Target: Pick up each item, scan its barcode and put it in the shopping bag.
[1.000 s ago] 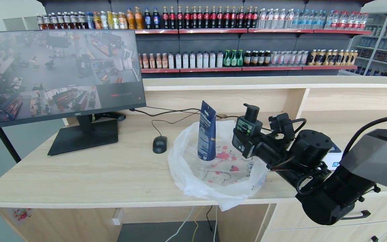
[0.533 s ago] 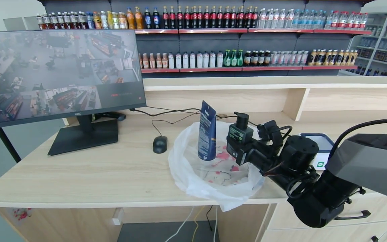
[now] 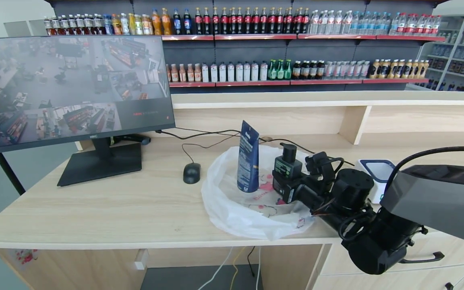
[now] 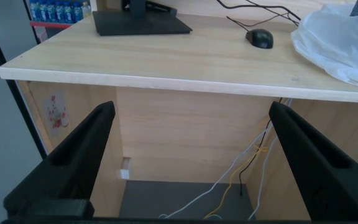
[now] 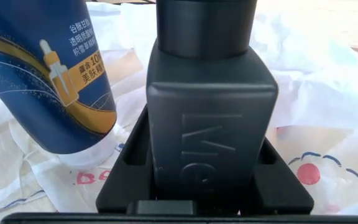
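My right gripper [image 3: 287,183] is shut on a dark square bottle [image 3: 286,166] with a black cap, holding it upright low inside the white shopping bag [image 3: 232,209] on the counter. In the right wrist view the bottle [image 5: 209,118] stands between the jaws, just over the bag's printed plastic [image 5: 328,143]. A blue tube [image 3: 247,157] stands cap-down in the bag to the bottle's left, and its blue body [image 5: 55,81] sits close beside the bottle. My left gripper [image 4: 188,162] hangs open below the counter's front edge, holding nothing.
A white barcode scanner [image 3: 377,173] sits on the counter right of the bag. A monitor [image 3: 71,86] stands at the left, with a black mouse [image 3: 191,173] and cables between it and the bag. Stocked drink shelves [image 3: 296,44] rise behind the counter's raised back ledge.
My right arm has carried the dark bottle down and to the left, from above the bag's right edge into the bag beside the blue tube. The scanner is uncovered now.
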### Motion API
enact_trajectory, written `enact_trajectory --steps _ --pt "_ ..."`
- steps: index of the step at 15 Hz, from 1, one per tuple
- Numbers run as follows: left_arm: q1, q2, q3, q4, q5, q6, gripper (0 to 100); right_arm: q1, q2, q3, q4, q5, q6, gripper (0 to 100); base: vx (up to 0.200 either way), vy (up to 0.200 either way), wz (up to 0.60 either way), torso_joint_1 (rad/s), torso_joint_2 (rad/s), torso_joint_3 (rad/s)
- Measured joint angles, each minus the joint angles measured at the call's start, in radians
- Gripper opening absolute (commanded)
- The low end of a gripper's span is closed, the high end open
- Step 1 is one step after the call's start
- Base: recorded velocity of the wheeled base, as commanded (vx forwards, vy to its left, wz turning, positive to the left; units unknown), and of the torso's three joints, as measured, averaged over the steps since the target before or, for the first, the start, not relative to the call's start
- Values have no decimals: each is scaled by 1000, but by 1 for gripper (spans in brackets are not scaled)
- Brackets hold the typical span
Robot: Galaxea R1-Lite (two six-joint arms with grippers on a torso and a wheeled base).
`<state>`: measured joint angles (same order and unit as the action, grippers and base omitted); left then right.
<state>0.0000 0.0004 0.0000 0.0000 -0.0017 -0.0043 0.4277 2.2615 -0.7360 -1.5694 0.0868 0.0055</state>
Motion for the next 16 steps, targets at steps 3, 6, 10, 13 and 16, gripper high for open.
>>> enact_trajectory --steps 3,6,10,13,16 --pt "0 0 0 0 0 0 100 1 6 7 -3 0 0 0 0 0 0 0 0 0" --pt "0 0 0 0 0 0 100 -4 10 27 -9 1 1 0 0 0 0 0 0 0" --pt "0 0 0 0 0 0 100 -2 13 58 -6 -1 3 0 0 0 0 0 0 0" --pt "0 0 0 0 0 0 100 -2 14 66 -2 -2 10 0 0 0 0 0 0 0" --pt "0 0 0 0 0 0 100 -1 15 71 -1 -1 26 0 0 0 0 0 0 0"
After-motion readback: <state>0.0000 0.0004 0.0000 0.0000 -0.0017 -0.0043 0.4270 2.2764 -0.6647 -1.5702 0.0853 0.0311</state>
